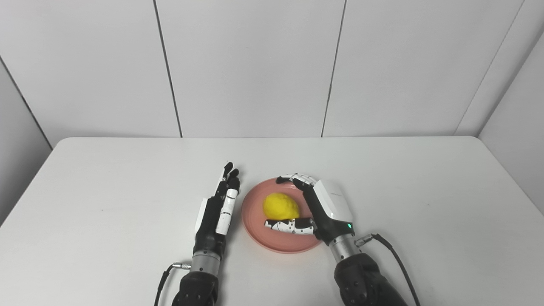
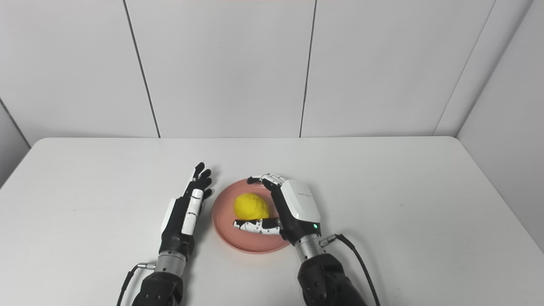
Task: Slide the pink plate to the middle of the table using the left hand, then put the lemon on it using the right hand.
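Observation:
A pink plate sits near the middle of the white table, toward the front. On the plate rests a yellow lemon. My right hand hovers over the plate's right side, open, its fingers curved around the far side of the lemon and its thumb below it, with small gaps showing. My left hand is upright on its edge and open just left of the plate, fingers straight and pointing away from me, holding nothing.
The white table stretches wide on both sides, bounded by grey wall panels behind. Black cables trail from both wrists near the front edge.

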